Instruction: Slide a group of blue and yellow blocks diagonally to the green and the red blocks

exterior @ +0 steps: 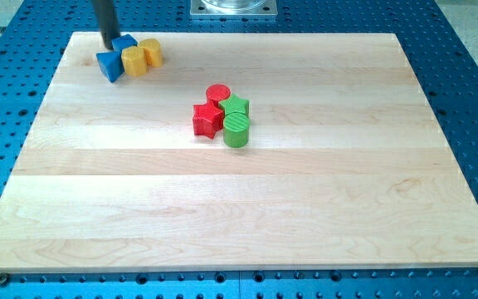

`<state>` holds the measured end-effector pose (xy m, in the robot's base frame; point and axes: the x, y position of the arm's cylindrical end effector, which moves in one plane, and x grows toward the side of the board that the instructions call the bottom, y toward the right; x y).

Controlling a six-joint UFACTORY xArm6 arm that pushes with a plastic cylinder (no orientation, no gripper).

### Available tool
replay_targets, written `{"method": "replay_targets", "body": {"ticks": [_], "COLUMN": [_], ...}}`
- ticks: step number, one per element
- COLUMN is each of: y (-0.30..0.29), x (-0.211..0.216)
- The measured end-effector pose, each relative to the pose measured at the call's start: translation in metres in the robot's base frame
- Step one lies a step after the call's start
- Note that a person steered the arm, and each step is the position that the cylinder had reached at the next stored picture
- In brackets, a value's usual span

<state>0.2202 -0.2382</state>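
Four blocks near counter's top-left corner: 2 blue (110, 65) (126, 42), 2 yellow (134, 61) (151, 51), all touching. My tip (109, 47) sits at their top-left side, touching the blues. No pincer on this rig, so no grasp state to tell. Risk: off-centre push fans the cluster, a yellow slips away. Targets mid-counter: 2 red (207, 120) (218, 95), 2 green (236, 130) (236, 105).

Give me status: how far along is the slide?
Done: blue and yellow blocks sit bunched at the view's top left. In hand: my tip is on that group's upper-left side, at the blue blocks. Left: the whole diagonal run to the red and green cluster mid-board; bare wood separates the two groups.
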Motion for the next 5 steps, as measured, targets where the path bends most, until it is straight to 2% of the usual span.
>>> {"method": "replay_targets", "body": {"ticks": [1,2,3,4,5], "y": [-0.060,-0.063,-0.026,0.014,0.018], "x": [0.024,0.061,0.084,0.078,0.051]}}
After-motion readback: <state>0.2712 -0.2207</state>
